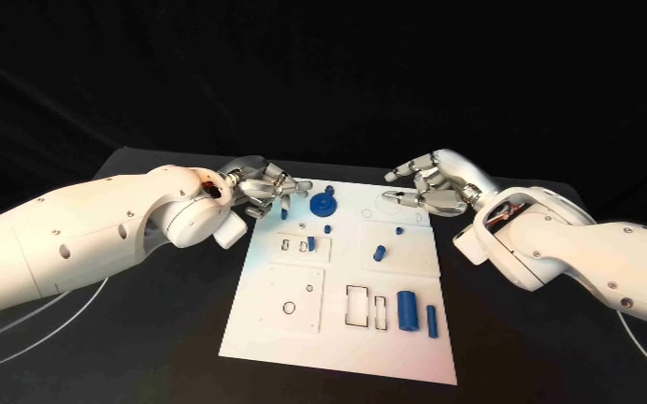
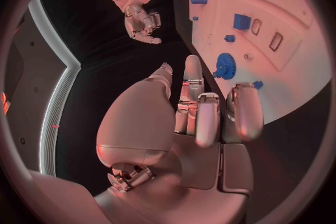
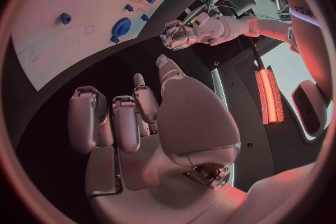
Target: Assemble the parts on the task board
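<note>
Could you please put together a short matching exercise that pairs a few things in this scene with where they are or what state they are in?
Things:
1. blue gear
2. two upright blue bars
3. left hand
4. right hand

Places or states:
A. near edge of the task board, toward the robot
B. empty, over the board's far right corner
C. far end of the board
D. empty, at the board's far left corner

Pairs: 1-C, 2-A, 3-D, 4-B

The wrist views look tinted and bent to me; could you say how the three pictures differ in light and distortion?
Head view: dark surround, task board brightly lit, edges straight. Left wrist view: reddish cast, board edge curved by fisheye. Right wrist view: same cast and curving, plus a glowing red strip.
</note>
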Motion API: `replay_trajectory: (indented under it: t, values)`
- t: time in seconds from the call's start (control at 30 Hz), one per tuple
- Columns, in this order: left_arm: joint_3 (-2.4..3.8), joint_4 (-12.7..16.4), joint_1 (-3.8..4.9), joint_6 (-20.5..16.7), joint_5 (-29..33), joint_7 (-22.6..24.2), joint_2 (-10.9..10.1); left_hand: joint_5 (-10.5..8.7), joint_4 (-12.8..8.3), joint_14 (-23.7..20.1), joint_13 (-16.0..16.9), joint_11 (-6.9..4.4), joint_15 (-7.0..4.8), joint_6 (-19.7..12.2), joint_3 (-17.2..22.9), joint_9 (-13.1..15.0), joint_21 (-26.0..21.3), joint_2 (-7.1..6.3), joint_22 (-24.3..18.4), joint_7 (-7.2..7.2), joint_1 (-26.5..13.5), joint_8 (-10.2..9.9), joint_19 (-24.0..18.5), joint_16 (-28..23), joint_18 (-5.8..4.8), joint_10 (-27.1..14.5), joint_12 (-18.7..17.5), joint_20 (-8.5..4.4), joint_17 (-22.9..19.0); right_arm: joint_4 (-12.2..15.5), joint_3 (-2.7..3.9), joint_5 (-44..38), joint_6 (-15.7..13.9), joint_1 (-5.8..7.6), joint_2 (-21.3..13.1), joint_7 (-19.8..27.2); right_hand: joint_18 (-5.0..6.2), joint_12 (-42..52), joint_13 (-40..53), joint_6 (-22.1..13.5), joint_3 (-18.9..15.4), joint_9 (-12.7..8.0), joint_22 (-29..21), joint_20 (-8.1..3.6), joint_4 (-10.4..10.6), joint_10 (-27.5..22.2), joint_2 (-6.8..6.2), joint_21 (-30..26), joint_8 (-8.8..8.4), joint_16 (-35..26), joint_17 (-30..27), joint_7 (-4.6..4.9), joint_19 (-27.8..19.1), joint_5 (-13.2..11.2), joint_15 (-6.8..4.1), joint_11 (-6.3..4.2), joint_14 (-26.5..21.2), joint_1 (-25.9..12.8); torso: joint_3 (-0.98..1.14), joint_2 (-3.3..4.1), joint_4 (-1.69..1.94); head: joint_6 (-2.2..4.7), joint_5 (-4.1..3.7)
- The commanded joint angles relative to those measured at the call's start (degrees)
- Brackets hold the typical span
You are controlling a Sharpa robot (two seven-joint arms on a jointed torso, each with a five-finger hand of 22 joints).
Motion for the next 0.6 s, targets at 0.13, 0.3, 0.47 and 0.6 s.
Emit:
replay_trajectory:
  t: [0.13,0.3,0.47,0.6]
  values:
    - [0.06,-0.17,0.92,8.49,-21.20,-14.45,2.04,-0.16,0.09,6.11,22.87,-0.64,-0.67,-0.31,0.87,4.79,4.82,0.09,10.74,-1.13,-1.22,3.11,5.20,5.15,-1.94,2.32,21.97,-0.66,15.52,0.60,0.01,6.69,1.24,0.16,-2.09,1.73,0.14,0.15,0.08,0.51,-0.53,0.10,5.83,-0.23,-0.04,0.31,0.27,0.14,0.28,-0.34,3.70,0.00,0.24,0.83,-0.32,-0.44,3.32,0.33,0.30,-0.51,0.06,-0.50,0.41]
    - [0.05,-0.36,1.34,10.57,-26.57,-20.48,4.13,-0.23,0.26,6.11,31.21,-0.87,-0.87,-0.91,0.68,8.70,6.60,-0.29,15.18,-1.53,-3.63,5.32,7.50,5.15,-2.82,3.54,29.61,-0.86,15.52,0.42,0.01,6.84,1.30,0.19,-2.82,1.08,0.12,0.21,0.12,0.58,-0.62,0.12,5.89,-0.28,-0.08,0.40,0.30,0.19,0.35,-0.33,3.74,-0.04,0.32,1.19,-0.36,-0.49,3.35,0.39,0.45,-0.65,0.09,-0.70,0.61]
    - [0.04,-0.79,1.55,11.57,-28.42,-25.49,6.13,-0.34,0.34,6.11,34.07,-1.06,-1.00,-1.31,-1.12,11.36,7.24,-0.57,16.85,-1.81,-6.37,6.69,8.37,5.15,-3.16,4.03,32.12,-0.98,15.52,0.06,0.00,6.77,1.18,0.20,-3.13,0.59,0.13,0.19,0.09,0.61,-0.68,0.14,5.88,-0.30,-0.09,0.40,0.30,0.16,0.38,-0.36,3.70,-0.05,0.32,1.37,-0.38,-0.51,3.34,0.39,0.53,-0.63,-0.01,-0.94,0.83]
    - [0.03,-1.26,1.63,12.06,-28.87,-28.31,7.40,-0.30,0.37,6.11,35.26,-1.25,-1.12,-1.77,-2.75,13.31,7.44,-0.56,17.39,-1.96,-7.70,7.59,8.65,5.15,-3.28,4.18,33.10,-1.11,15.52,-0.14,0.00,6.49,1.12,0.20,-3.31,0.29,0.13,0.19,0.09,0.61,-0.68,0.14,5.88,-0.30,-0.09,0.40,0.30,0.16,0.38,-0.36,3.70,-0.05,0.32,1.37,-0.38,-0.51,3.34,0.39,0.50,-0.64,0.01,-1.00,0.78]
